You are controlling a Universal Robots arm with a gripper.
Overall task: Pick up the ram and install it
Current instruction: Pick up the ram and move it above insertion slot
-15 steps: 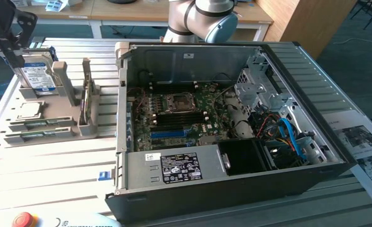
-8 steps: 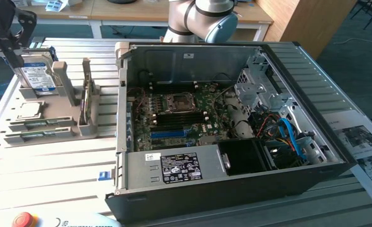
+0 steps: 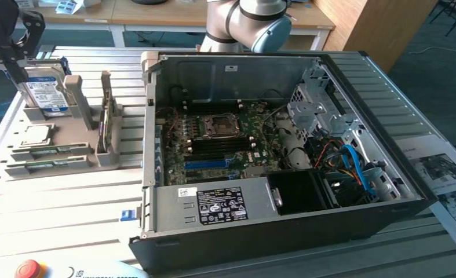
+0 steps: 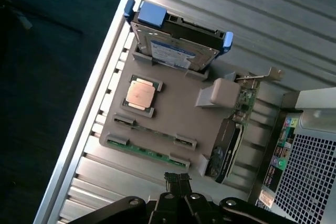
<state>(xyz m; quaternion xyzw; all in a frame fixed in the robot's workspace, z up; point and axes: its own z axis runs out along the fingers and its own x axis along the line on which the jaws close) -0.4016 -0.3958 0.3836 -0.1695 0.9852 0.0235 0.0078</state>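
Slatted table (image 3: 58,208) carries open PC case (image 3: 289,231) w/ motherboard (image 3: 228,139). Grey parts holder (image 4: 173,114) sits beside case, on ext. view's left, w/ hard drive (image 4: 176,51) upright at one end. Ram (image 4: 144,151) lies along holder's outer edge row, not installed; CPU (image 4: 140,94) further in. Gripper (image 4: 178,179) hovers over holder, fingers pressed together on nothing, tips near ram's long side, not touching.
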